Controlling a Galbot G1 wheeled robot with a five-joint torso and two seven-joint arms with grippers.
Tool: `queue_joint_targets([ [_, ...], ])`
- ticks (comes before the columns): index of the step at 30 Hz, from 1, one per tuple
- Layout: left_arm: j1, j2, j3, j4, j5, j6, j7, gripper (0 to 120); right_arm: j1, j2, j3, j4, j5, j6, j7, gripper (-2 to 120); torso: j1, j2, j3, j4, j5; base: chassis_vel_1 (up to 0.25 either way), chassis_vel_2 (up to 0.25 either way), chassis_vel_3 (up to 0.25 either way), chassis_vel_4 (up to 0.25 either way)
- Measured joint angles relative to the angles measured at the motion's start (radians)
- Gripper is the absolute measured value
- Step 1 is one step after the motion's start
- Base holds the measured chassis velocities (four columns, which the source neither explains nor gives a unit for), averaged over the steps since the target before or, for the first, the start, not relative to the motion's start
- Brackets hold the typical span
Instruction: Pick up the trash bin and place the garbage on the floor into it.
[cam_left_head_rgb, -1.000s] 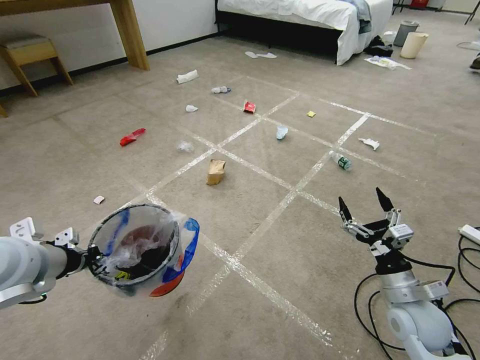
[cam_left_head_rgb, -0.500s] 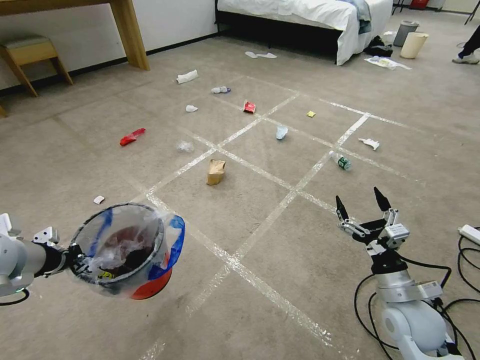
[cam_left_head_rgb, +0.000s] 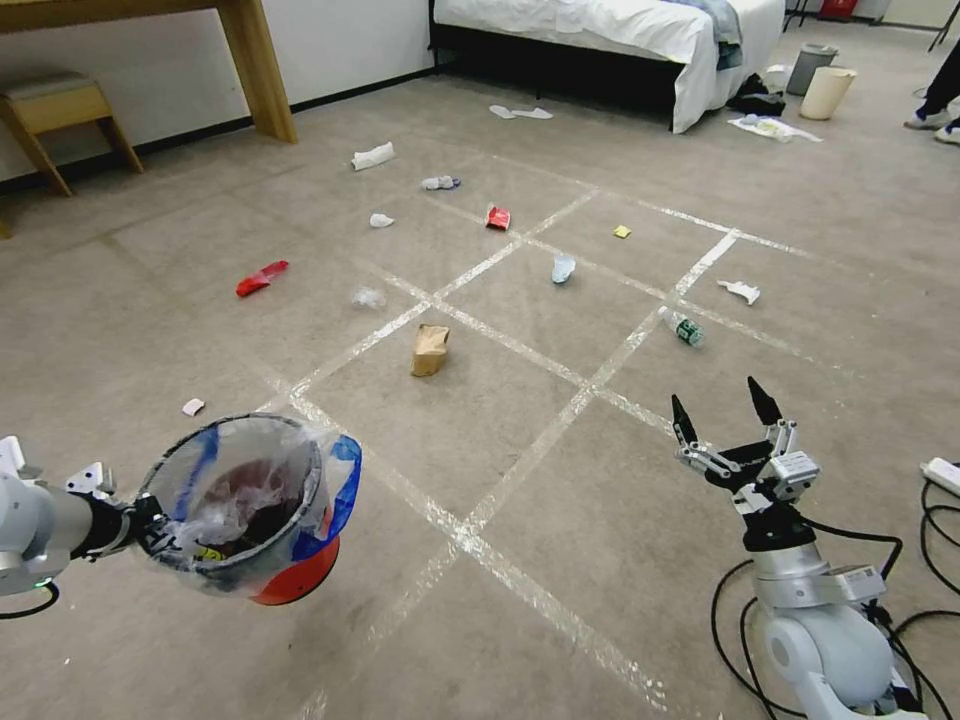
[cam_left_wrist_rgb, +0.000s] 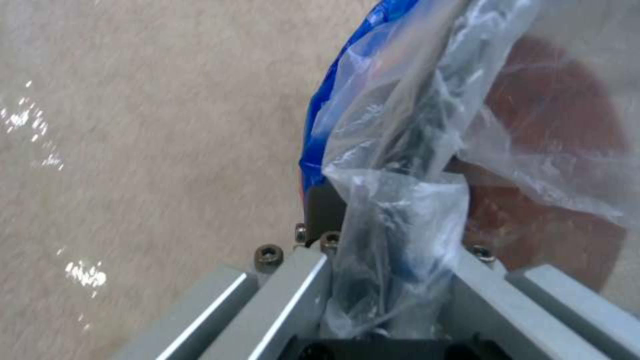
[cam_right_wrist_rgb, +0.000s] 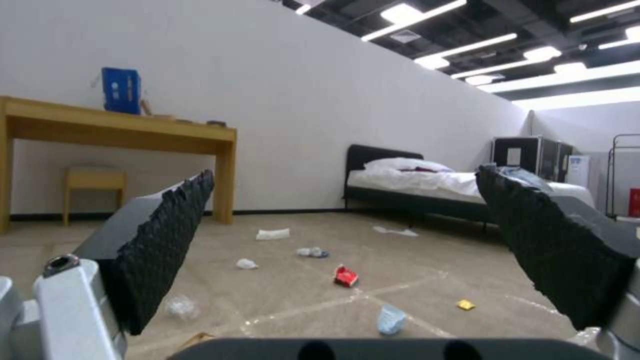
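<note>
Trash bin (cam_left_head_rgb: 245, 510): lower left of the head view, rim clamped in the left gripper (cam_left_head_rgb: 140, 520), held above the carpet. Right gripper (cam_left_head_rgb: 728, 412): lower right, jaws apart, empty. Nearest garbage: small whitish scrap, just beyond the bin; brown paper bag (cam_left_head_rgb: 430, 349), frame centre, between both arms; plastic bottle (cam_left_head_rgb: 681, 325) lies closer to the right gripper.

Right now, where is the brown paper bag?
In the head view, the brown paper bag stands on the carpet mid-floor beside a tape line, beyond the trash bin.
</note>
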Motion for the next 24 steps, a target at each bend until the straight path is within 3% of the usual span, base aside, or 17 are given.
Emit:
queue_joint_targets([
  [11, -0.035, -0.003, 0.035, 0.012, 0.011, 0.000, 0.003, 0, 0.005, -0.003, 0.001, -0.013, 0.001, 0.006, -0.006, 100, 0.000, 0.000, 0.000, -0.0001, -0.0004, -0.216, 0.216, 0.220, -0.226],
  [24, -0.053, -0.003, 0.044, 0.027, 0.015, -0.002, 0.004, 0, 0.014, -0.014, -0.002, -0.030, 0.002, 0.010, -0.009, 100, 0.000, 0.000, 0.000, -0.0001, 0.0002, -0.293, 0.298, 0.291, -0.291],
])
